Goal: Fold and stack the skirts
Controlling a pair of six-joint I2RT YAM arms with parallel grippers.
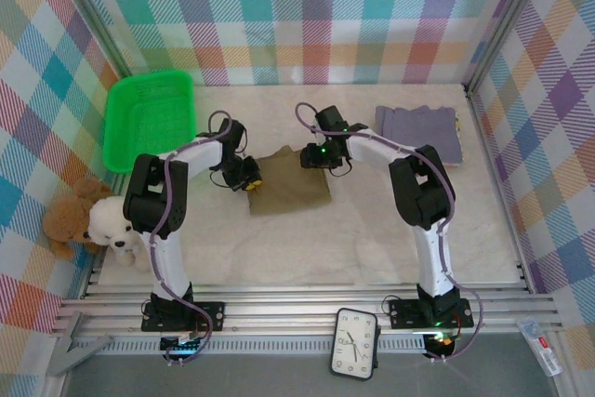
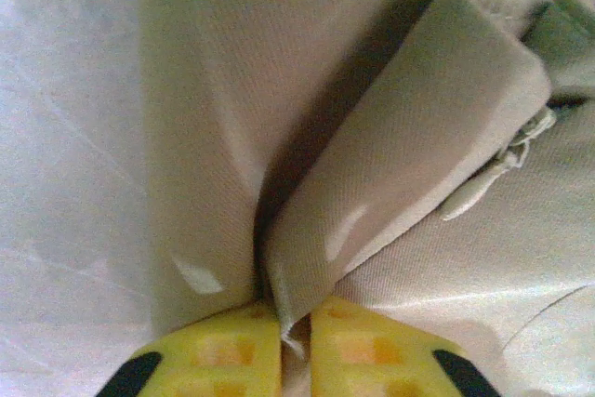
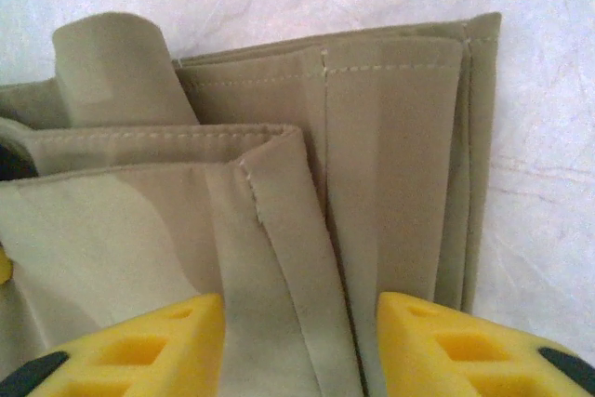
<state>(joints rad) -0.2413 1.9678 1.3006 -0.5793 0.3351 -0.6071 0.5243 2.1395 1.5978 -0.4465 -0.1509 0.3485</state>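
An olive-khaki skirt [image 1: 290, 183] lies partly folded in the middle of the table. My left gripper [image 1: 249, 178] sits at its left edge. In the left wrist view the gripper [image 2: 296, 327] is shut, with a raised fold of the khaki skirt [image 2: 409, 118] pinched between its yellow fingertips. My right gripper [image 1: 318, 155] is at the skirt's far right corner. In the right wrist view this gripper [image 3: 300, 327] stands open, astride flat layered folds of the skirt [image 3: 372, 137]. A grey-lavender skirt [image 1: 418, 131] lies folded at the back right.
A green basket [image 1: 149, 118] stands at the back left. Two plush teddy bears [image 1: 91, 220] lie at the left edge beside the left arm. A clock [image 1: 356, 343] rests on the front rail. Plaid walls close in the table on three sides.
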